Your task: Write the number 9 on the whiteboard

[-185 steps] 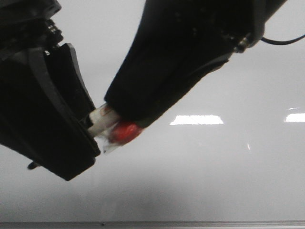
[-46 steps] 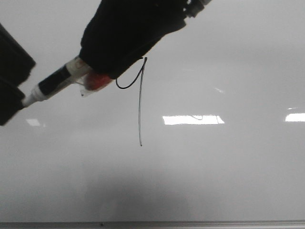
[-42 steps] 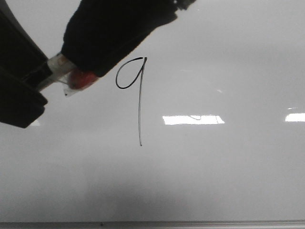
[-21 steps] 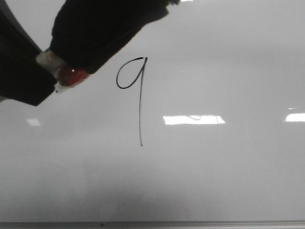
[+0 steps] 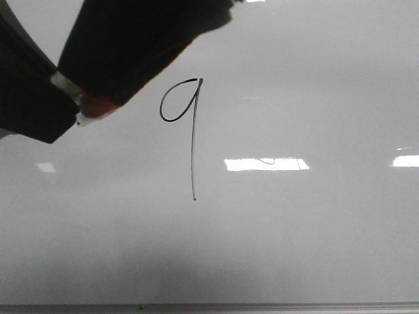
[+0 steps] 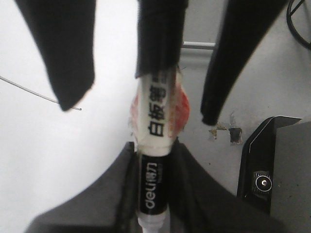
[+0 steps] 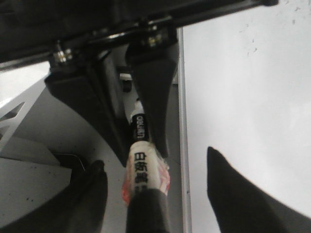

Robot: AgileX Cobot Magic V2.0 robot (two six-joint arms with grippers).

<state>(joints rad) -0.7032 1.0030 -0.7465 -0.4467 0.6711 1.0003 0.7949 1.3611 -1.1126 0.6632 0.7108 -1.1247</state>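
Note:
The number 9 [image 5: 192, 144] is drawn in thin black line on the whiteboard [image 5: 294, 229], with a small loop and a long tail. Its tail end shows in the left wrist view [image 6: 39, 93]. A white marker [image 6: 155, 111] with red tape sits in a dark central sleeve between my right gripper's [image 7: 155, 160] spread fingers. My left gripper [image 6: 154, 150] is shut on the marker's black writing end [image 6: 151, 189]. In the front view both grippers meet at the upper left, the left [image 5: 39, 98] and the right [image 5: 131, 46], left of the 9 and off the board.
The board's thin grey edge strip runs along the near side [image 5: 262, 306] and shows in the right wrist view [image 7: 181, 97]. A black device [image 6: 277, 165] and a cable [image 6: 299, 29] lie on the grey table beside the board.
My right gripper has carried the marker left, away from the 9, and brought its writing end into my left gripper. The whole 9 is now uncovered.

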